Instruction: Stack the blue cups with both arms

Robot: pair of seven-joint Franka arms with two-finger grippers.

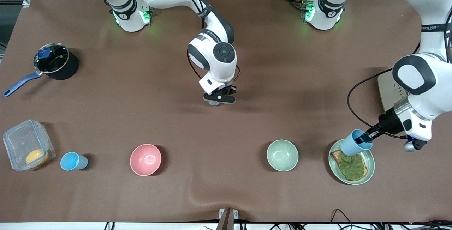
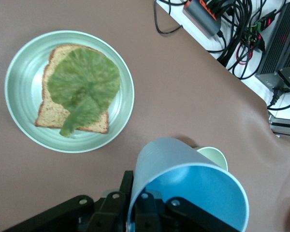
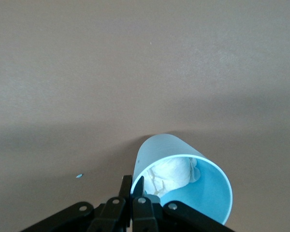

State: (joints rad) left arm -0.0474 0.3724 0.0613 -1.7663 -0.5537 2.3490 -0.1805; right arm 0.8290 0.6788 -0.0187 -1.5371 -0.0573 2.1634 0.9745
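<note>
My left gripper (image 1: 365, 138) is shut on the rim of a light-blue cup (image 1: 355, 144), which it holds tilted over the edge of a pale green plate (image 1: 370, 159). In the left wrist view the fingers (image 2: 135, 203) pinch that cup's wall (image 2: 183, 183), one inside and one outside. My right gripper (image 1: 219, 98) hangs low over the middle of the table, shut on the rim of a second blue cup (image 3: 183, 188) with crumpled white paper inside. From the front only a sliver of this cup (image 1: 213, 103) shows under the hand. A third blue cup (image 1: 73, 161) sits beside the clear box.
The plate carries toast with a lettuce leaf (image 2: 82, 82). A pale green bowl (image 1: 282, 155) and a pink bowl (image 1: 145, 159) stand along the near side. A clear plastic box (image 1: 26, 144) and a black pot with a blue handle (image 1: 56, 62) are at the right arm's end.
</note>
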